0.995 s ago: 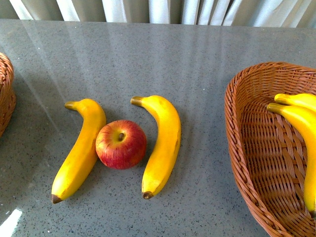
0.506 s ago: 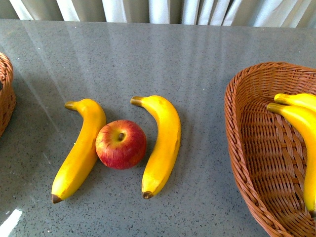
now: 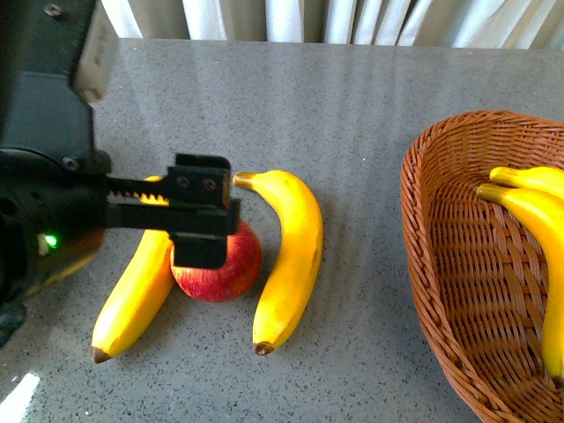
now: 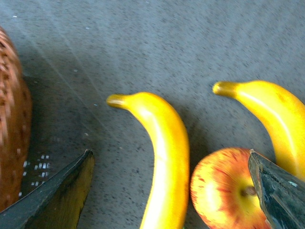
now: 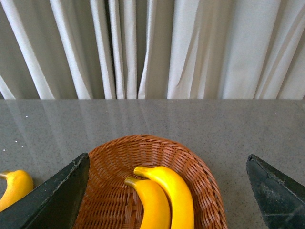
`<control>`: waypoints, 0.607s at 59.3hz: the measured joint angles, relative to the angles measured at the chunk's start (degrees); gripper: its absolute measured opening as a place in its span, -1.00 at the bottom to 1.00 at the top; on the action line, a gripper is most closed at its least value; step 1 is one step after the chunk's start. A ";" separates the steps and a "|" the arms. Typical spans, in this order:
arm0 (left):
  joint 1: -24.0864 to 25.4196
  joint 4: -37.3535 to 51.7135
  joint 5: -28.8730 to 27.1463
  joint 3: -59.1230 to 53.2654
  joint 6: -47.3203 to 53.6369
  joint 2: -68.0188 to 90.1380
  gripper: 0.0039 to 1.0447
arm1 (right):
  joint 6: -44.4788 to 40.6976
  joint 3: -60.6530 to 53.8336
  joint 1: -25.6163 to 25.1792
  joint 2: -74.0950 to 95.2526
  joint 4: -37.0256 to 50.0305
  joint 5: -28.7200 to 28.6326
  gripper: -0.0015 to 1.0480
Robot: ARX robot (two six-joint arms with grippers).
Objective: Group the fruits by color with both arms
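A red apple (image 3: 236, 270) lies on the grey table between two yellow bananas, one on its left (image 3: 132, 300) and one on its right (image 3: 293, 256). My left gripper (image 3: 201, 231) hovers open just above the apple and the left banana, hiding part of both. The left wrist view shows that banana (image 4: 164, 152) and the apple (image 4: 221, 188) between the spread fingers (image 4: 62, 195) of the left gripper (image 4: 169, 160). My right gripper (image 5: 167, 157) is open over a basket (image 5: 200, 167) holding two bananas (image 5: 167, 195); it is out of the front view.
The brown wicker basket (image 3: 441, 264) stands at the table's right with its two bananas (image 3: 538, 207). Another wicker basket (image 4: 12, 129) sits at the far left, seen in the left wrist view. Pale curtains (image 5: 152, 47) hang behind the table's far edge.
The left arm has swung into the front view from the left and now hangs over the left banana and the apple. The fruits have not moved.
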 joint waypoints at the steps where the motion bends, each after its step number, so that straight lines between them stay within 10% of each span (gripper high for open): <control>1: -0.24 0.11 0.04 0.07 0.04 0.15 0.83 | 0.00 0.00 0.00 0.00 0.00 0.00 0.82; 36: -3.69 1.81 2.32 3.41 1.55 7.63 0.83 | 0.02 0.00 0.00 0.00 0.00 0.02 0.82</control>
